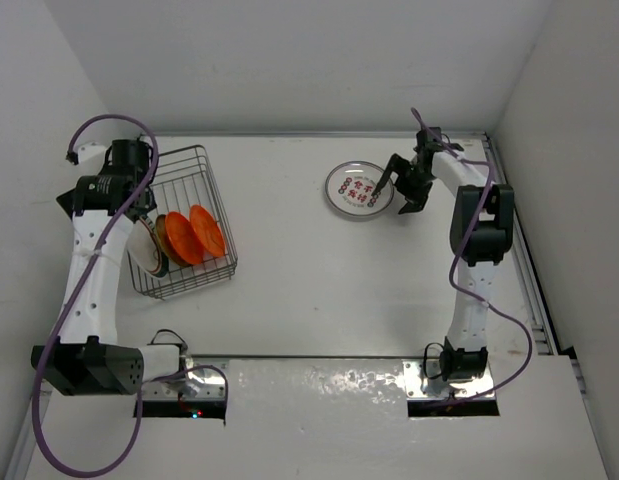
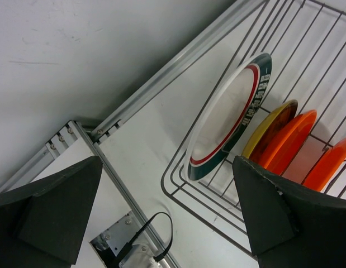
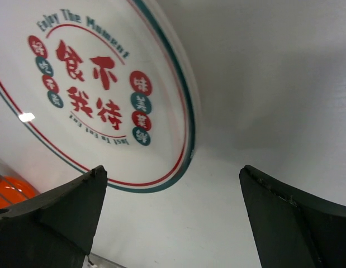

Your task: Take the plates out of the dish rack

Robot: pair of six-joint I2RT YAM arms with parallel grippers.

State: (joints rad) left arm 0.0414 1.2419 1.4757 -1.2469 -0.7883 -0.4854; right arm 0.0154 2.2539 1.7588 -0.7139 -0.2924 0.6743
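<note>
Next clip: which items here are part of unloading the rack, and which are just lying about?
Job: dish rack; four plates standing in it; printed plate lying flat outside it; left pincer and right pincer, both open.
Lying about: purple cables; black lead.

Grey wire dish rack (image 1: 184, 170), orange plates (image 1: 195, 236), white plate (image 1: 359, 190) ringed teal and red, red characters

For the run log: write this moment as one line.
left pincer open at rack | right pincer open beside white plate on table | rack holds four plates on edge
</note>
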